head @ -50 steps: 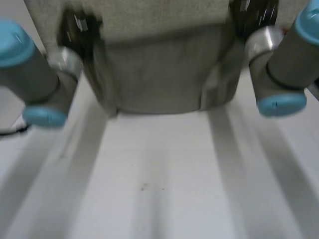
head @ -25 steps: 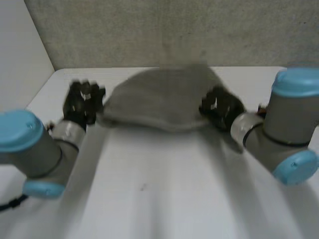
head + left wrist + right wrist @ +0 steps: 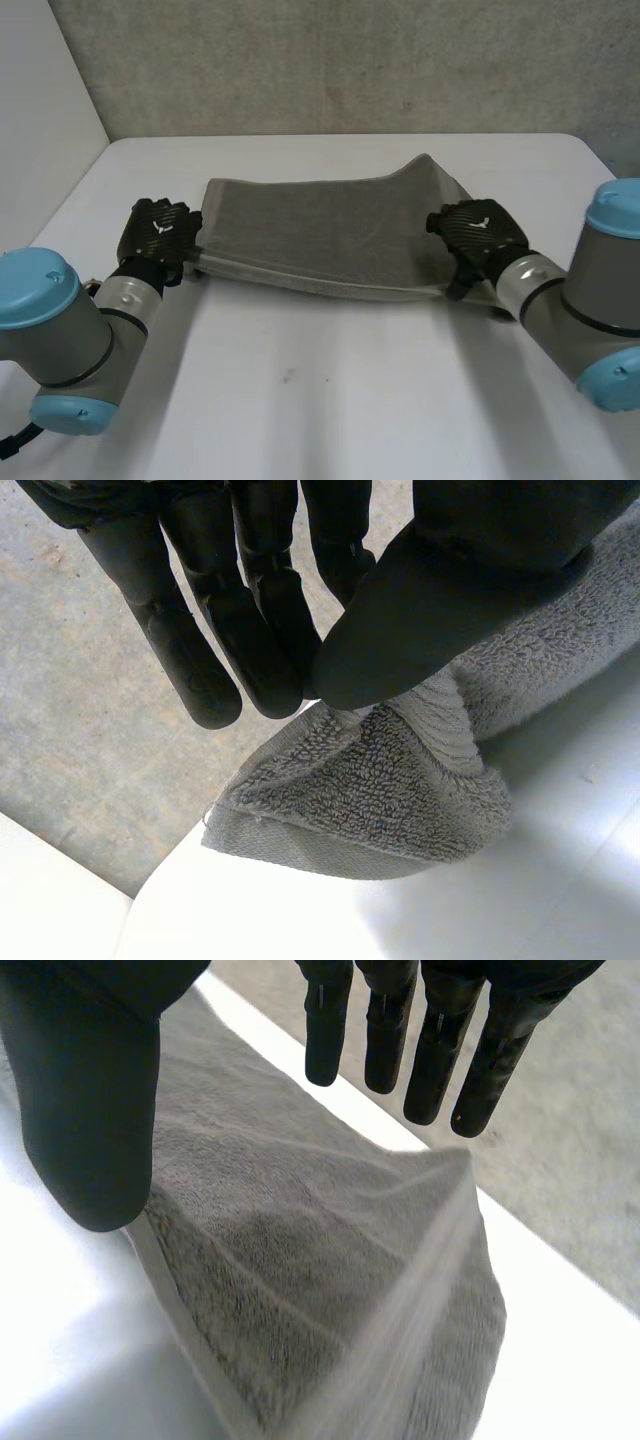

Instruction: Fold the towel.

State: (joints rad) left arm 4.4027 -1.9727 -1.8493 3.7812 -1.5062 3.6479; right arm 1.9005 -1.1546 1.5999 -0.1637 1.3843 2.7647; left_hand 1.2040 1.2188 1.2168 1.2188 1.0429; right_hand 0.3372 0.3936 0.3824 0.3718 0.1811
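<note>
A grey towel (image 3: 310, 235) lies doubled over across the far half of the white table (image 3: 330, 400), both layers showing along its near edge. My left hand (image 3: 160, 232) is at its left end. In the left wrist view the thumb (image 3: 420, 610) presses a bunched corner of the towel (image 3: 380, 800) against the fingers. My right hand (image 3: 478, 235) is at the right end, where the cloth still stands up in a peak. In the right wrist view the fingers (image 3: 440, 1050) are straight and spread, the thumb (image 3: 90, 1110) is apart, and the towel (image 3: 300, 1270) lies loose under the palm.
A grey wall (image 3: 330, 60) runs behind the table's far edge, and a white panel (image 3: 40, 90) stands at the left. Bare tabletop stretches from the towel toward me. Both arms reach in from the near corners.
The towel, held up in the air a second ago, has been lowered and laid down across the table. The right hand's fingers have straightened off the cloth; the left hand keeps its pinch.
</note>
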